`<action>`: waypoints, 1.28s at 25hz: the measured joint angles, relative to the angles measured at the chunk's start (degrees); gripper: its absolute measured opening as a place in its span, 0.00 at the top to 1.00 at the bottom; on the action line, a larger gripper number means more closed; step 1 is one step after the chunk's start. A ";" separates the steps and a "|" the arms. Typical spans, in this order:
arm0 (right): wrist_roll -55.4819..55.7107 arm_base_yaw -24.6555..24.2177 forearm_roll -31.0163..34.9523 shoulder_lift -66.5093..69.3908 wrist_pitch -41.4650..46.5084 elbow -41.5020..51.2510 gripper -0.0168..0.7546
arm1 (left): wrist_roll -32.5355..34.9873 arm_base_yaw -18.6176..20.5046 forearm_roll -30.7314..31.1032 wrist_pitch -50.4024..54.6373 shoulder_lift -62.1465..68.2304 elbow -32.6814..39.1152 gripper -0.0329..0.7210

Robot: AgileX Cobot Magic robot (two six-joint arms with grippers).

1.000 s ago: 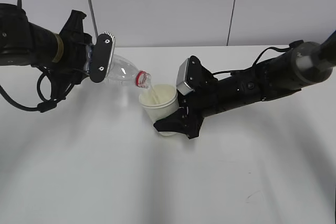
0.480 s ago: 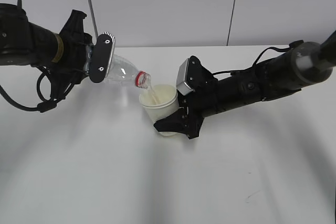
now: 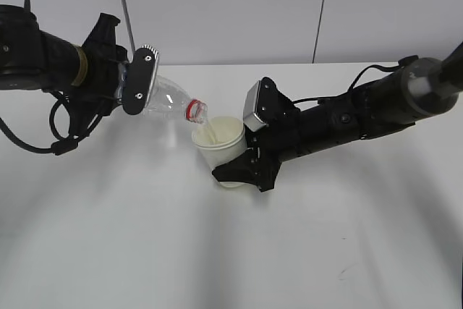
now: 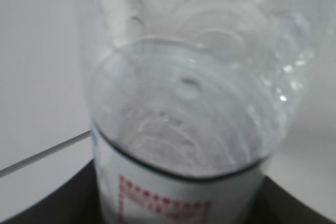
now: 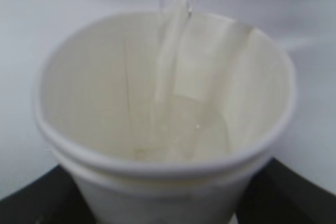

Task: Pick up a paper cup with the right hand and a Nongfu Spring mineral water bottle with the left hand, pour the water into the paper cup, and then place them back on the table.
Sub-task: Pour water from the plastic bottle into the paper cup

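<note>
In the exterior view my left gripper (image 3: pixel 139 83) is shut on the Nongfu Spring mineral water bottle (image 3: pixel 169 100), which is tilted with its red neck ring (image 3: pixel 194 111) down to the right, over the paper cup (image 3: pixel 221 140). A thin stream of water (image 3: pixel 209 131) falls into the cup. My right gripper (image 3: pixel 241 168) is shut on the cup's lower part and holds it tilted towards the bottle just above the table (image 3: pixel 145 236). The left wrist view is filled by the clear bottle (image 4: pixel 184 114) and its label (image 4: pixel 168 198). In the right wrist view the water (image 5: pixel 169 66) runs down into the cup (image 5: pixel 105 93), pooling at its bottom.
Behind the table's far edge stands a grey panelled wall (image 3: pixel 231 5). A black cable loop (image 3: pixel 61 132) hangs under the left arm. A faint dark scuff (image 3: pixel 351 269) marks the tabletop at the front right.
</note>
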 joint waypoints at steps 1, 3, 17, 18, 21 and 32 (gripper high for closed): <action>0.00 0.00 0.00 0.00 0.00 0.00 0.34 | 0.00 0.00 0.01 0.00 0.00 0.00 0.46; 0.00 0.00 -0.13 0.00 0.00 0.00 0.34 | 0.00 0.00 0.21 0.00 0.00 -0.08 0.46; 0.00 0.00 -0.23 0.00 0.14 0.00 0.34 | 0.00 0.00 0.40 -0.05 0.00 -0.07 0.46; 0.00 0.00 -0.23 0.00 0.14 0.00 0.34 | 0.00 -0.06 0.40 -0.05 0.00 -0.07 0.46; 0.04 0.00 -0.23 0.00 0.14 0.00 0.34 | 0.00 -0.58 0.40 -0.05 0.00 -0.07 0.46; 0.04 0.00 -0.44 0.00 0.26 0.00 0.34 | -0.04 -1.57 0.40 -0.11 0.00 -0.16 0.46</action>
